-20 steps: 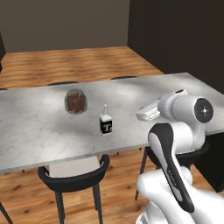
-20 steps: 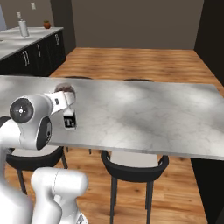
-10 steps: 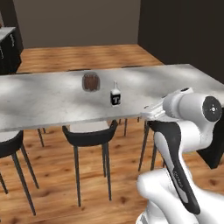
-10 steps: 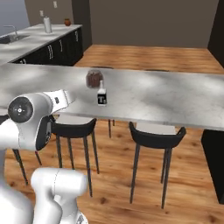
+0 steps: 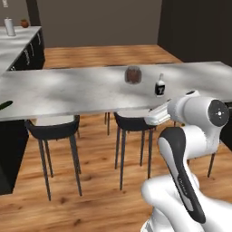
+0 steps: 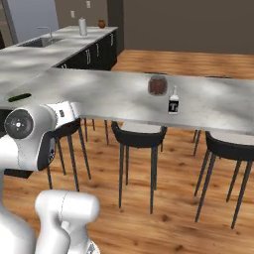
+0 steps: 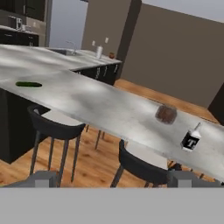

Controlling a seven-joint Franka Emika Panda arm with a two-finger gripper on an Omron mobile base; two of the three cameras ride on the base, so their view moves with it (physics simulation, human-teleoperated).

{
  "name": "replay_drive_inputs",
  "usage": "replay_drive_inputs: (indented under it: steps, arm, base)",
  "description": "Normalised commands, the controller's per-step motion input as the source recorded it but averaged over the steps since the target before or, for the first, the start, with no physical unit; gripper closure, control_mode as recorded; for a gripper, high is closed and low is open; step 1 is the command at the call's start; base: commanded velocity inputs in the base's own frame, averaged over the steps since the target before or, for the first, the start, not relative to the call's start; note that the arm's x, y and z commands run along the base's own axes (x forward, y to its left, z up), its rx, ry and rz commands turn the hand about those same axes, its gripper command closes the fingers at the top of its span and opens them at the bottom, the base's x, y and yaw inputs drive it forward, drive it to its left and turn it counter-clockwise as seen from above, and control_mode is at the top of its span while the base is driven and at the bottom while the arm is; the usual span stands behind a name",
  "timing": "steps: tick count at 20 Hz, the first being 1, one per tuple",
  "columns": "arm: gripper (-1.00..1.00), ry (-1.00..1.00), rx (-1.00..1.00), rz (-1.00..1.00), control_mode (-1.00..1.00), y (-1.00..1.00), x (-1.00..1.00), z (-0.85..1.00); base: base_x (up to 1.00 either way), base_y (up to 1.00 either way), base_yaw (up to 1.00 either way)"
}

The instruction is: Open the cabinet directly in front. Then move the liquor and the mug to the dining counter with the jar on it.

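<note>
We see the dining counter [image 5: 68, 90] running across the room, a long marble slab on a dark solid base. The jar [image 5: 132, 74] sits on it toward the right, dark reddish-brown inside. The liquor [image 5: 160, 86] stands upright just right of the jar and a bit nearer to us, apart from it, not touching. It has a pale body with a dark label and a pale neck.

From the right base view we get the same pair: jar [image 6: 158, 85] farther, liquor [image 6: 173, 101] nearer and to its right, both on the dining counter [image 6: 99, 94]. In the hand view the jar [image 7: 166, 113] and liquor [image 7: 191, 139] sit on the right part of the dining counter [image 7: 87, 100].

3 black chairs are tucked under the near edge, 1 on the left [image 5: 53, 129], 1 under the jar [image 5: 131, 123] and 1 farther right. A small green thing [image 5: 5, 105] lies flat on the far left end of the slab; it looks like a cucumber, but we cannot tell for sure.

The gripper [image 7: 113, 178] is off the counter, on the near side, holding nothing. Its 2 fingertips [image 7: 43, 178] show well apart at the bottom of the hand view, so the jaws are spread wide.

Far left we see a worktop [image 6: 54, 47] with dark fronts, a sink, a white roll [image 6: 82, 27] and a small brown pot [image 6: 101, 23]. Wood floor [image 5: 104, 190] all round.
</note>
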Motion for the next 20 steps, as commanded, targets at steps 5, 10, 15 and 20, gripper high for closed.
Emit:
replay_drive_inputs:
  steps: [5,10,15,20]
  arm:
    - [-1.00,0.00,0.00,0.00,1.00,0.00,0.00,0.00]
    - [-1.00,0.00,0.00,0.00,1.00,0.00,0.00,0.00]
    - [-1.00,0.00,0.00,0.00,1.00,0.00,0.00,0.00]
    - [-1.00,0.00,0.00,0.00,1.00,0.00,0.00,0.00]
  base:
    - [-0.20,1.00,0.01]
    - [0.03,1.00,0.00]
    - [0.37,1.00,0.00]
    - [0.27,1.00,0.00]
